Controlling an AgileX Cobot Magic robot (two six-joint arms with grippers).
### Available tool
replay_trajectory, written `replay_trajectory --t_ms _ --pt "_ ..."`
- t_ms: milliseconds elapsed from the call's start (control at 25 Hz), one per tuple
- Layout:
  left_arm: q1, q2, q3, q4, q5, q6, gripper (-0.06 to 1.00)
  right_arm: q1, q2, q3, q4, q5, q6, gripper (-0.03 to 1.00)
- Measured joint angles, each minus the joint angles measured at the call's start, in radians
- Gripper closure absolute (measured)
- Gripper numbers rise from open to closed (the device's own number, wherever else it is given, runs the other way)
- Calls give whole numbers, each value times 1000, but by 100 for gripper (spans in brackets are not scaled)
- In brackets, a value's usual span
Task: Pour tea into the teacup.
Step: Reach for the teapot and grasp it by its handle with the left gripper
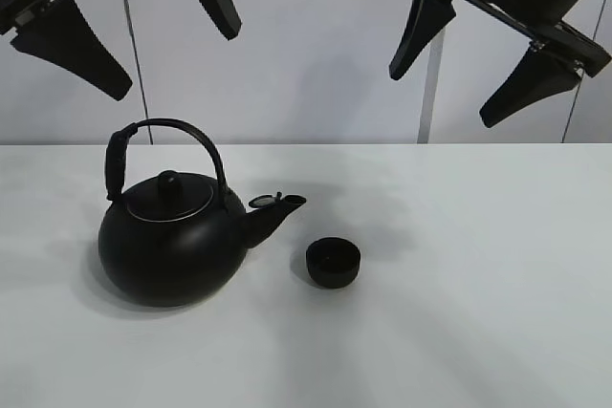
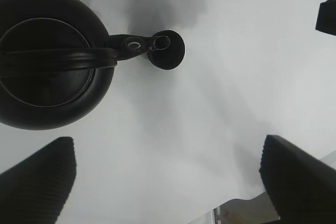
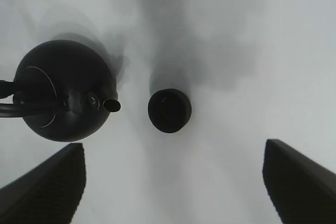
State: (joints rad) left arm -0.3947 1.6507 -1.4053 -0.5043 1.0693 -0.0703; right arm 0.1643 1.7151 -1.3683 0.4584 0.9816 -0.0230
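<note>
The teapot (image 1: pixel 172 246) stands on the counter (image 1: pixel 478 322), left of the middle. Its lid (image 1: pixel 172 200) sits on top, and the handle (image 1: pixel 177 127) arches over the lid, in line with the spout (image 1: pixel 275 215), which points right. The teacup (image 1: pixel 333 263) stands upright on the counter near the spout's tip, to its right and a little nearer the front edge, apart from the teapot's body. Behind the counter rises the wall (image 1: pixel 316 45). My left end effector (image 1: pixel 174 62) hangs high above the teapot, touching nothing. My right end effector (image 1: pixel 442 97) hangs high to the right of the teacup, well apart from it.
</note>
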Motion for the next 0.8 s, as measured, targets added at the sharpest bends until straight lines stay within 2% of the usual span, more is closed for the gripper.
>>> replay_trajectory --t_ms 800 --pt "0 0 0 0 0 0 26 0 0 0 16 18 2 34"
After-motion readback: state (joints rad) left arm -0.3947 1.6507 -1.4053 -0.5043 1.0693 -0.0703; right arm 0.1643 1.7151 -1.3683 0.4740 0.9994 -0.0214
